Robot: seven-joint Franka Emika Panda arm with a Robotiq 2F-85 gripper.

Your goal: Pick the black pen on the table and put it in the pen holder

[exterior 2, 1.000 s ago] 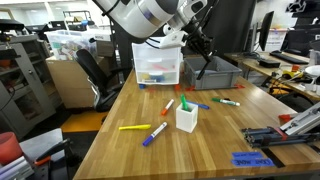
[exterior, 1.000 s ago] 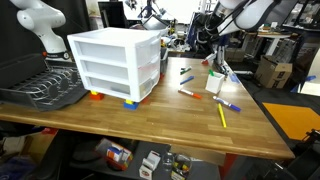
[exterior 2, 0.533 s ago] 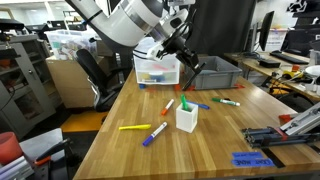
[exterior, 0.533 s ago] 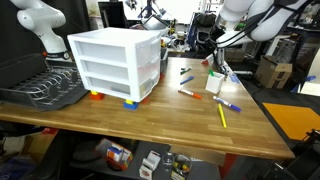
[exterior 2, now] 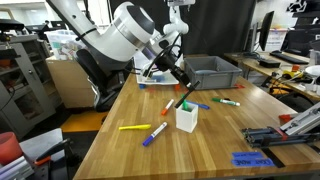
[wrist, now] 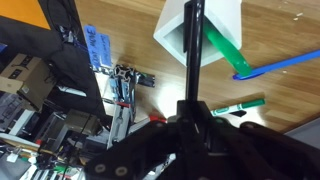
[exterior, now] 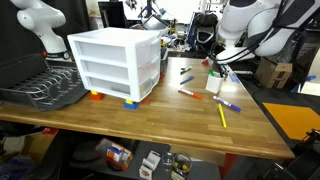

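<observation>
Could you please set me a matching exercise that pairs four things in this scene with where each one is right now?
Things:
1. black pen
2. pen holder
3. yellow pen
4. white drawer unit

Places:
A. beside the dish rack
B. gripped in the end effector
C. lying flat on the table
D. standing upright next to a red pen

Pairs: 1-B, 2-D, 3-C, 4-A

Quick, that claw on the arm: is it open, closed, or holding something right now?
Gripper: closed, holding the black pen, which lines up with the pen holder in the wrist view.
</observation>
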